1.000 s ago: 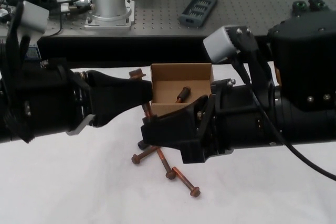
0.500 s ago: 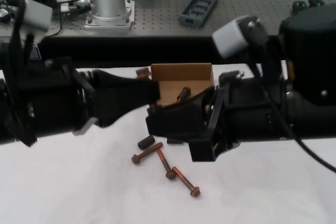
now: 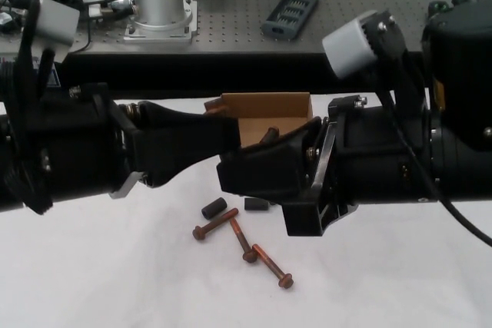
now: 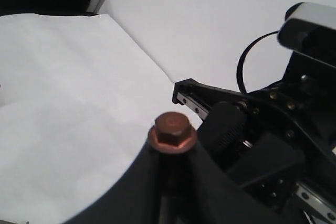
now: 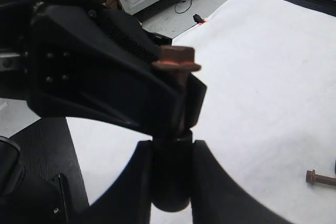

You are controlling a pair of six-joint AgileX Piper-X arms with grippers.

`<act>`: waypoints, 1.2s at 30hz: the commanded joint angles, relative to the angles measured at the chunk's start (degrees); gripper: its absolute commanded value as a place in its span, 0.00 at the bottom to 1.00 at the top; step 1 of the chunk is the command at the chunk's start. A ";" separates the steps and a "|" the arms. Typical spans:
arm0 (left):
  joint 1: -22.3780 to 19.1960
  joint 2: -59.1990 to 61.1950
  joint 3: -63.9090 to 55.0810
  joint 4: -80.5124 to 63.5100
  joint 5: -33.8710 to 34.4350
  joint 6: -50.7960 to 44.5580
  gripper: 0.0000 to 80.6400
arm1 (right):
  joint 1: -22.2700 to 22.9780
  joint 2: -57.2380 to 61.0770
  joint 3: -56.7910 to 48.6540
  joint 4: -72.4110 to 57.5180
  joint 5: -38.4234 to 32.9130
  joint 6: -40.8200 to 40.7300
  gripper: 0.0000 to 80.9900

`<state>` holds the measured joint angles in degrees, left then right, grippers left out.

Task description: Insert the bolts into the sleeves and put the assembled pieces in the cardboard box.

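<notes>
My left gripper (image 3: 223, 130) is shut on a copper bolt (image 4: 172, 129), whose hex head sticks out past the fingers (image 5: 131, 77). My right gripper (image 3: 229, 173) is shut on a black sleeve (image 5: 170, 177). The bolt (image 5: 176, 62) stands in line with the sleeve, its shank running to the sleeve's mouth. Both grippers meet just in front of the cardboard box (image 3: 265, 103), which holds one assembled piece (image 3: 269, 136). Three loose sleeves (image 3: 214, 207) (image 3: 257, 204) and three loose bolts (image 3: 215, 226) (image 3: 242, 242) (image 3: 273, 266) lie on the white cloth below.
The white cloth (image 3: 115, 282) covers the near bench. Behind the box runs a dark perforated table with a metal post base (image 3: 157, 5) and a blue-grey bit holder (image 3: 290, 11). One loose bolt (image 5: 317, 178) lies on the cloth beyond my right gripper.
Both grippers have lifted and shifted toward the box, the left one carrying its bolt to the right. The right arm's rise has uncovered a second sleeve on the cloth.
</notes>
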<state>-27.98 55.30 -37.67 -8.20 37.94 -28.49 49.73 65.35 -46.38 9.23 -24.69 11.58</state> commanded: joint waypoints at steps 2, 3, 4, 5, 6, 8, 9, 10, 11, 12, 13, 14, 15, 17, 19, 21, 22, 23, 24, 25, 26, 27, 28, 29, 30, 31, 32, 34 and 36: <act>0.31 0.16 0.44 -0.55 -2.70 0.25 0.28 | -0.99 -1.73 -1.31 -0.56 1.86 -0.95 0.02; 0.31 0.16 0.44 -1.04 -3.07 0.09 0.39 | -0.99 -1.73 -1.31 -0.48 1.86 -0.95 0.02; 0.31 0.16 0.44 -1.35 -3.18 -0.04 0.53 | -0.99 -1.73 -1.31 -0.48 1.86 -0.95 0.02; 0.31 0.16 0.32 -1.35 -3.35 -0.94 0.65 | -0.99 -1.73 -1.31 -0.48 1.86 -0.95 0.02; 0.31 0.16 0.32 -1.34 -3.75 -2.79 0.72 | -0.99 -1.73 -1.31 -0.48 1.86 -0.95 0.02; 0.31 0.16 0.32 -1.34 -3.56 -4.64 0.73 | -0.99 -1.73 -1.31 -0.48 1.86 -0.95 0.02; 0.31 0.16 0.32 -1.34 -3.12 -4.68 0.71 | -0.99 -1.73 -1.31 -0.48 1.86 -0.95 0.02; 0.31 0.02 0.32 -1.34 -2.77 -4.66 0.69 | -0.99 -1.73 -1.31 -0.48 1.86 -0.95 0.02; 0.31 -0.12 0.32 -1.34 -2.64 -4.66 0.67 | -0.99 -1.73 -1.31 -0.48 1.86 -0.95 0.02; 0.31 -0.34 0.32 -1.58 -2.64 -4.66 0.65 | -0.99 -1.73 -1.31 -0.48 1.86 -0.95 0.02; 0.31 -0.61 0.32 -2.22 -2.64 -4.66 0.65 | -0.99 -1.73 -1.31 -0.29 1.86 -0.95 0.02; 0.31 -1.00 0.32 -3.19 -2.64 -4.66 0.65 | -0.99 -1.73 -1.31 0.16 2.17 -0.95 0.02; 0.31 -1.59 0.32 -4.73 -2.75 -4.66 0.65 | -0.99 -1.73 -1.31 0.81 2.30 -0.95 0.02; 0.66 -2.86 0.32 -7.50 -2.98 -4.66 0.65 | -1.11 -1.73 -1.31 3.02 2.28 -2.46 0.02; 1.30 -4.57 0.32 -8.13 -2.95 -4.52 0.65 | -1.11 -1.73 -1.31 5.79 3.90 -3.74 0.02; 2.32 -6.28 0.32 -5.76 -2.95 -4.17 0.65 | -1.60 -1.73 -1.31 8.86 6.11 -5.58 0.02; 2.89 -7.20 0.32 -3.31 -2.81 -3.19 0.65 | -2.08 -1.61 -1.31 10.09 6.83 -6.09 0.02; 3.35 -7.96 0.32 -0.79 -2.61 -2.05 0.65 | -2.85 -1.41 -1.31 10.97 7.38 -6.54 0.02; 3.88 -9.05 0.32 2.82 -2.57 -0.47 0.65 | -3.93 -1.06 -1.31 11.01 7.45 -6.55 0.02; 4.38 -10.24 0.32 6.76 -2.58 1.14 0.64 | -4.94 -0.65 -1.31 10.85 7.47 -6.54 0.02; 4.74 -11.35 0.32 9.96 -2.58 2.64 0.62 | -6.34 -0.10 -1.31 10.42 7.47 -6.54 0.02; 5.11 -12.78 0.32 13.91 -2.58 4.52 0.58 | -7.79 0.64 -1.31 9.82 7.47 -6.54 0.02; 5.47 -14.31 0.32 17.64 -2.58 6.29 0.52 | -9.23 1.55 -1.31 9.40 7.47 -6.54 0.02; 5.71 -15.92 0.32 21.17 -2.58 8.01 0.44 | -10.35 2.41 -1.41 9.04 7.47 -6.54 0.02; 5.98 -17.80 0.32 24.39 -2.58 9.71 0.36 | -11.69 3.70 -1.70 9.01 7.47 -6.43 0.02; 6.16 -19.73 0.32 27.42 -2.75 11.20 0.27 | -12.84 5.33 -2.26 9.28 7.47 -6.43 0.02; 6.14 -21.33 0.32 29.65 -2.95 12.30 0.19 | -13.64 6.73 -3.11 9.46 7.34 -6.43 0.02; 6.14 -25.38 0.32 34.38 -3.73 13.54 0.00 | -15.09 11.34 -5.49 9.67 7.35 -6.43 0.02; 6.14 -29.35 0.32 38.05 -5.17 14.16 0.01 | -15.99 15.65 -8.43 9.63 7.35 -6.43 0.02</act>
<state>-22.03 33.59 -37.02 21.27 34.69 -17.73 34.82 77.58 -51.75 19.50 -16.99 5.89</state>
